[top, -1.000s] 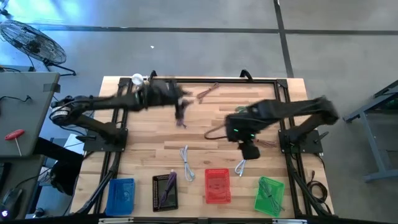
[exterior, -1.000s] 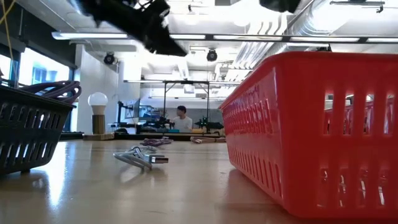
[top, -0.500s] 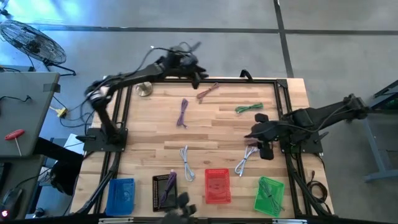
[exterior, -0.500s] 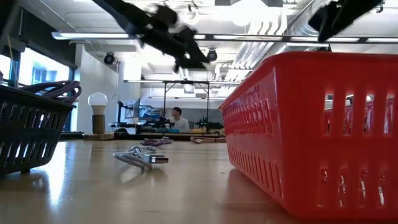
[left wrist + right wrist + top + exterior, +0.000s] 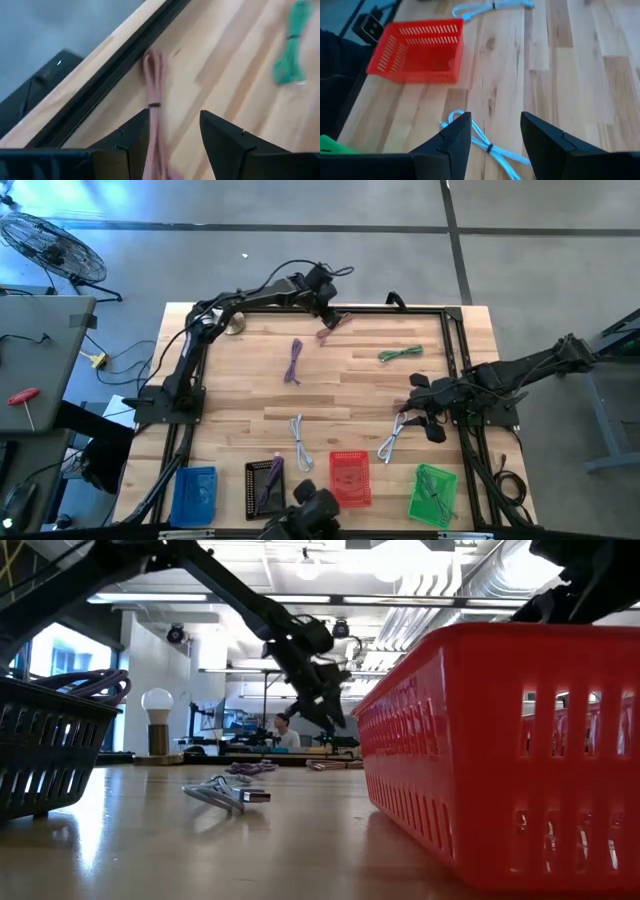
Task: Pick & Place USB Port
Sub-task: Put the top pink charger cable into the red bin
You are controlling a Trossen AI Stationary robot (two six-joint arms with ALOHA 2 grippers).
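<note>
Several bundled USB cables lie on the wooden table: pink [image 5: 335,326] at the far edge, purple [image 5: 293,362], green [image 5: 400,354], and two pale blue-white ones [image 5: 300,442] [image 5: 391,443]. My left gripper [image 5: 327,313] reaches out over the far edge. In its wrist view it is open [image 5: 175,114], with the pink cable [image 5: 153,85] running between its fingers; whether they touch it, I cannot tell. My right gripper [image 5: 424,416] hovers open [image 5: 496,117] above the right pale cable [image 5: 480,140].
Four baskets stand in a row along the near edge: blue [image 5: 195,492], black [image 5: 264,486] with a purple cable in it, red [image 5: 350,479], and green [image 5: 433,492] with a green cable in it. A black frame rail [image 5: 115,70] runs beside the pink cable. Something dark and blurred [image 5: 310,510] shows at the near edge.
My left arm has swung from over the middle of the table out to the far edge and come down over the pink cable. My right arm has drawn back toward the table's right side, with its gripper now above the right pale cable.
</note>
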